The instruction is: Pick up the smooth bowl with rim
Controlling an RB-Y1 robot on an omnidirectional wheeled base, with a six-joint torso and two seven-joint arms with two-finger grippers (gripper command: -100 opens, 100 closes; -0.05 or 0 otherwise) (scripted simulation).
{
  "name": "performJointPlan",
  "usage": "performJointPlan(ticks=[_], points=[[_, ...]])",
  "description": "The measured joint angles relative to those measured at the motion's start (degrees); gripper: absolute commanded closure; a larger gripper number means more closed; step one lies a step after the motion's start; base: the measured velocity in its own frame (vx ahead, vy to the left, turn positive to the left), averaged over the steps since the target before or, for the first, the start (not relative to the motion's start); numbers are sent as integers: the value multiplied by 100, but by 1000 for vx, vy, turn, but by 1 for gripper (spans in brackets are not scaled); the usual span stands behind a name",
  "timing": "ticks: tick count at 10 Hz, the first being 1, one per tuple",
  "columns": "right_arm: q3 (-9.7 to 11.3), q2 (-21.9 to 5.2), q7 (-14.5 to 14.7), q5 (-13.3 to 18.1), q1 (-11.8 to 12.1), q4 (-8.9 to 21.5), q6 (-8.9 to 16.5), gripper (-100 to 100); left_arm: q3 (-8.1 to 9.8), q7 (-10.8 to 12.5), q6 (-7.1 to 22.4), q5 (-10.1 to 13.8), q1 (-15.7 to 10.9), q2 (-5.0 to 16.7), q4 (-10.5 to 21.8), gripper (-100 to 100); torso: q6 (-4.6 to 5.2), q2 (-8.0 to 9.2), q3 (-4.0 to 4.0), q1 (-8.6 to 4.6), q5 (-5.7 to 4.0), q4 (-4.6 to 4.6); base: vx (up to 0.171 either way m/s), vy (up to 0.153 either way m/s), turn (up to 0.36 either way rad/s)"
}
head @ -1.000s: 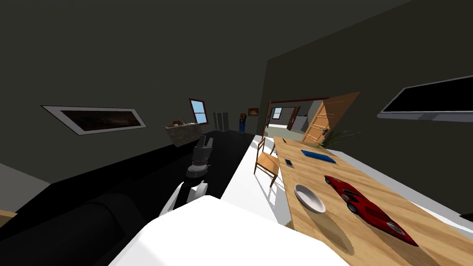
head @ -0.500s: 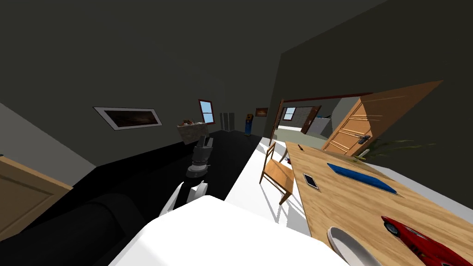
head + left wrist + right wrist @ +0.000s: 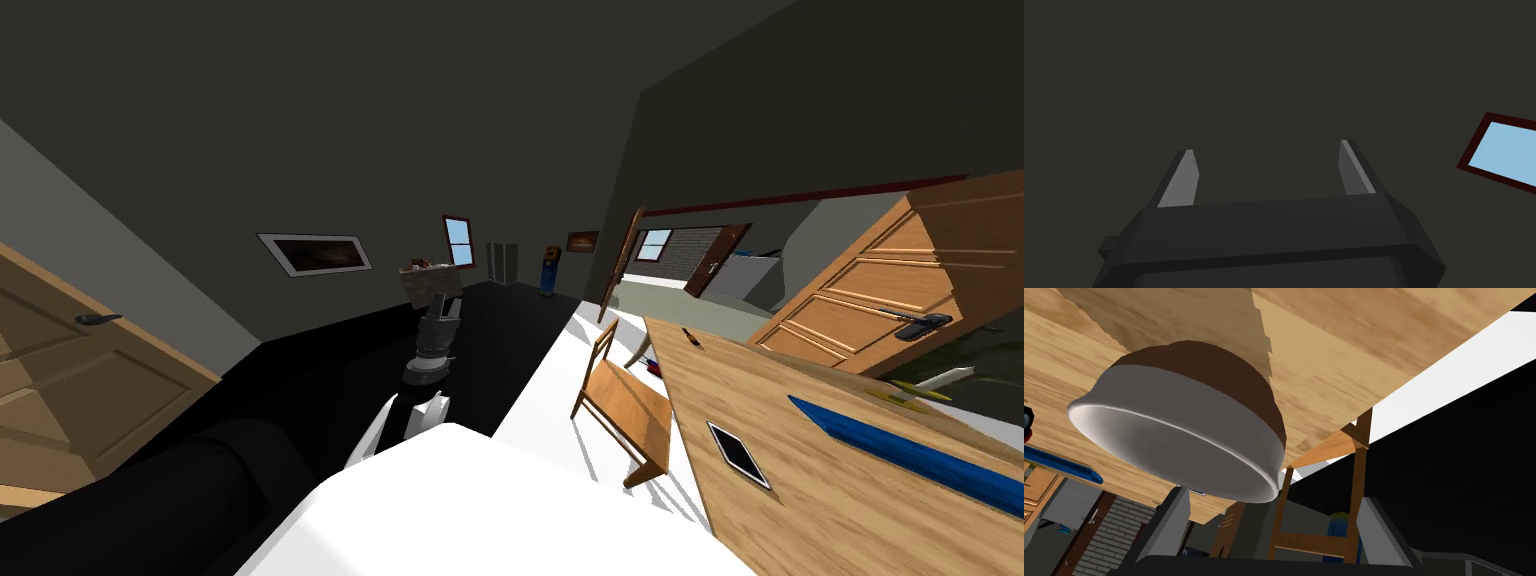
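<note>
The bowl has a white rim band and inside and a brown base. In the right wrist view it sits on the wooden table, close in front of my right gripper. That gripper is open, with nothing between its fingers, and the bowl's rim lies just beyond the tips, slightly toward one finger. In the head view the same table runs along my right side. My left gripper is open and empty, facing a dark wall.
On the table lie a small dark tablet and a flat blue thing. A wooden chair stands at the table's near edge. A wooden door stands open beyond the table, and another door is at my left. My own dark left arm sits low on the left.
My head view has swung: the table has slid right and down in the picture. The bowl and the red toy car have passed out of its lower right corner, and a door came in at left.
</note>
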Motion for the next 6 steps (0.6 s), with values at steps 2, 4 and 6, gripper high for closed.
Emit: performJointPlan(ticks=[2, 4, 6], points=[[47, -82, 32, 46, 61, 36, 50, 0, 0, 0, 0, 0, 0, 0, 0, 0, 5, 34, 18, 14, 2, 6, 46, -14, 12], [57, -51, 45, 42, -14, 114, 43, -100, 0, 0, 0, 0, -2, -1, 0, 0, 5, 70, 40, 23, 4, 16, -1, -8, 54], [86, -30, 64, 3, -217, 329, 38, -100, 0, 0, 0, 0, -2, -1, 0, 0, 5, 80, 46, 21, 4, 18, -12, -11, 48]])
